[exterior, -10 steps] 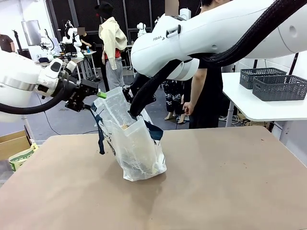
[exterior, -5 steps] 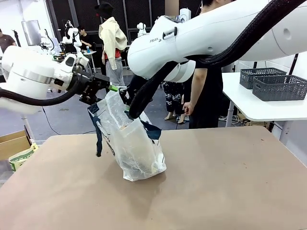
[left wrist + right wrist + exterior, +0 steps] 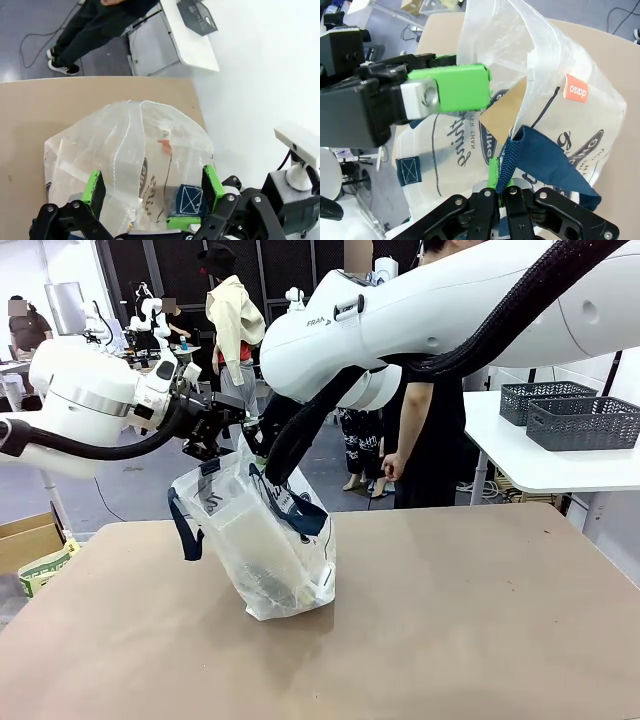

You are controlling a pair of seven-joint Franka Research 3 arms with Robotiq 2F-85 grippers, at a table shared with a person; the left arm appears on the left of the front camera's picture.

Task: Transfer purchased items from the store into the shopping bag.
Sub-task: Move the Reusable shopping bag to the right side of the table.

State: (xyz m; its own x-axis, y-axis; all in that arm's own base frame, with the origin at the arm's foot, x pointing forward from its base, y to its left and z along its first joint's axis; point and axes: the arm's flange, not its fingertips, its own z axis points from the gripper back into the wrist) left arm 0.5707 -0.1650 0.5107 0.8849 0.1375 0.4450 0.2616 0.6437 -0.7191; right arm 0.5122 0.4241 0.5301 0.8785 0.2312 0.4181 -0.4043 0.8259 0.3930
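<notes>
Brown paper covers the table (image 3: pixel 480 620), and behind it we see a busy workshop. A person (image 3: pixel 430 430) in dark clothes stands at the far edge, and two grey baskets (image 3: pixel 585 420) sit on a white side table (image 3: pixel 500 455) at the right.

We find the bag (image 3: pixel 260 540) standing on the table left of the middle, about halfway between the near and far edges. Its base rests on the paper and its top leans toward the left edge. One navy handle (image 3: pixel 185 530) hangs loose down its left side.

The right jaws are together, clamped on the other navy handle (image 3: pixel 540 160), whose strap rises straight out of the closed fingertips in the right wrist view. An orange tag (image 3: pixel 575 89) is stuck to the plastic beside it.

The left jaws stand wide apart over the bag's top. In the left wrist view the bag's upper part lies between the two green pads (image 3: pixel 95 187). We cannot tell whether either pad touches the plastic. Dark print shows through the film.
</notes>
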